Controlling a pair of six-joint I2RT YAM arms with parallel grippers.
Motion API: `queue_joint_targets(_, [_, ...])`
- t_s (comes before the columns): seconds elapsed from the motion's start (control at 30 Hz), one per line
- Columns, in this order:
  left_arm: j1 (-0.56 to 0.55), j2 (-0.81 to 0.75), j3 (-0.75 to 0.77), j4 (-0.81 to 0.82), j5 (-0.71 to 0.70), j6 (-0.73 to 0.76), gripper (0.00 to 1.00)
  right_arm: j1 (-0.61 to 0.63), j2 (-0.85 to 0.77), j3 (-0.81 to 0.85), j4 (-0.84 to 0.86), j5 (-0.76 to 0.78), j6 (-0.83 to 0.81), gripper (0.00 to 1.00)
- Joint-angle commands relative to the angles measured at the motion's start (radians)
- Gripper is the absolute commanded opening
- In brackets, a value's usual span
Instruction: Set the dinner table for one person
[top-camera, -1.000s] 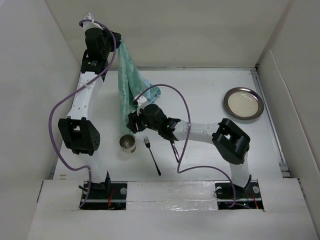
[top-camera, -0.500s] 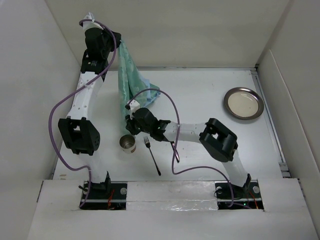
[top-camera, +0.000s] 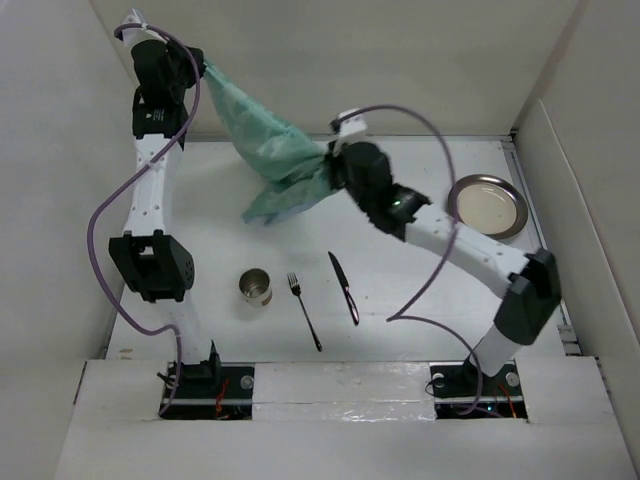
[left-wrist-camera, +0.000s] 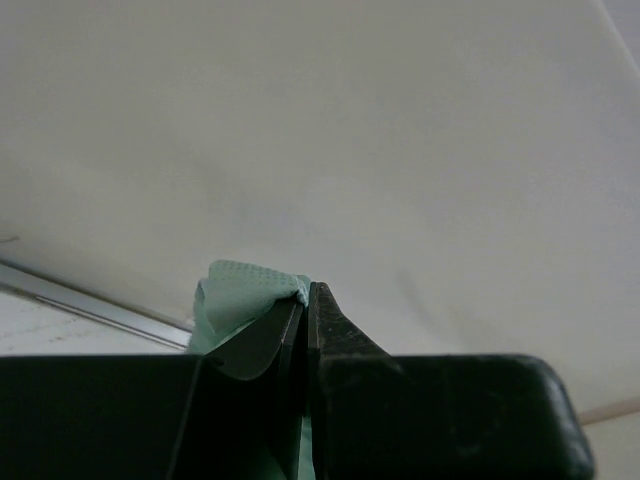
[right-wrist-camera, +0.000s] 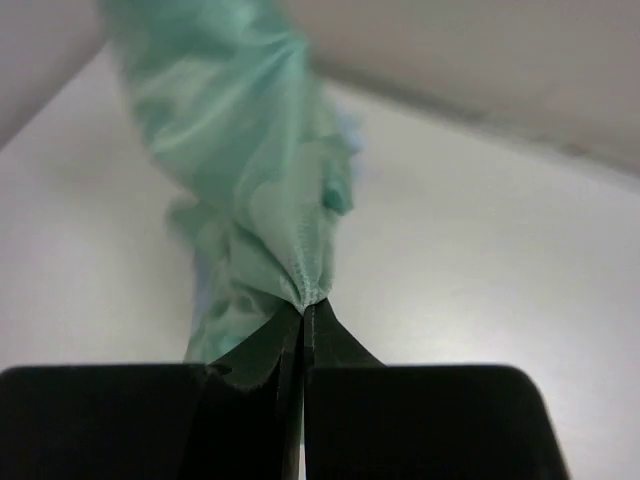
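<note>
left claw (left-wrist-camera: 306, 292): jaws pressed together on a corner of the green cloth mat (left-wrist-camera: 238, 292), with a small tuft showing past the tips. top view puts this claw high, up by the far-left corner of the enclosure.

right claw (right-wrist-camera: 303, 312): jaws likewise together, pinching a gathered bunch of the same mat rather than a clean corner. the fabric bulges out crumpled beyond the tips. from above it sits lower, over the far-middle part of the desk (top-camera: 420, 300).

between the claws the mat runs as a slanted band, with loose folds drooping on the right claw's side. i cannot tell whether the lowest fold touches the surface.

the white desk lies under everything. toward its near edge stands a cup (top-camera: 255, 287), upright. a fork (top-camera: 305, 312) lies just to its right and a knife (top-camera: 343, 287) is beside that, apart from it. the plate (top-camera: 487, 206) sits at the far right, well apart from the rest.

judgement: the step in hand is spreading the mat. it is held in the air at two points, bunched, not yet laid.

next move, as i read it: draw the claws apart to open the cloth, level them, then lower it flat onto a bare stretch of desk. risk: the trailing folds could drag the cup or cutlery. the right-hand pinch may need a regrasp at a corner. plate, cup, fork and knife are not yet placed.
</note>
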Motion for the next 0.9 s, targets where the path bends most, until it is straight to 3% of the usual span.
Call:
queue_joint_targets(0.0, [0.006,-0.102,-0.005,0.072,0.023,-0.02,0.0,-0.085,-0.175,0.085,-0.11,0.134,-0.132,0.0])
queue_joint_targets(0.27, [0.006,-0.43,-0.374,0.277,0.058,-0.096,0.0,-0.16,-0.429,0.096,-0.225,0.216,-0.233,0.0])
queue_joint_targets(0.47, [0.006,-0.573,-0.507,0.339,0.09,-0.115,0.0,-0.195,-0.569,0.103,-0.242,0.222,-0.25,0.0])
queue_joint_targets(0.7, [-0.012,-0.588,-0.628,0.394,0.141,-0.174,0.0,-0.378,-0.413,0.135,-0.225,0.068,-0.233,0.0])
queue_joint_targets(0.87, [-0.012,-0.53,-0.631,0.396,0.149,-0.168,0.0,-0.45,-0.293,0.181,-0.194,-0.048,-0.185,0.0])
